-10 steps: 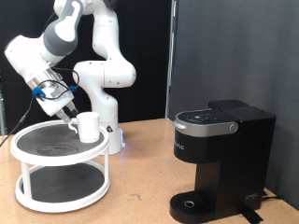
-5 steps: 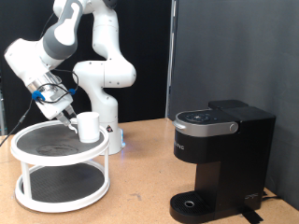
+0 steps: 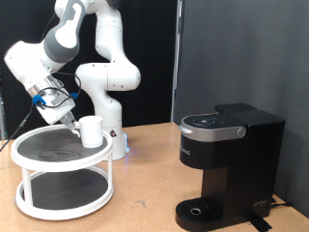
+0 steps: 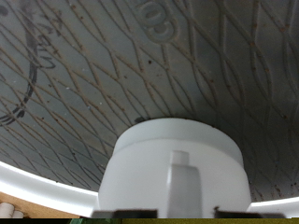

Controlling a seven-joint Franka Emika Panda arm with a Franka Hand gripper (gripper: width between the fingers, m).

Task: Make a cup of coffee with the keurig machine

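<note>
One cup [image 3: 91,130] just beside the claw [image 3: 71,120] — claw partly open.

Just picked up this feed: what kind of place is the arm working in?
Probably a lab bench, not a kitchen: a black backdrop, a wooden tabletop with the keurig machine, and a white two-tier stand holding the cup beside the claw.

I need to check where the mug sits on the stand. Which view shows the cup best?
The exterior view: the whole cup stands upright at the right edge of the two-tier stand's top shelf, with the gripper beside it. The wrist view shows only the cup's side and handle close up against the shelf's dark mat.
</note>
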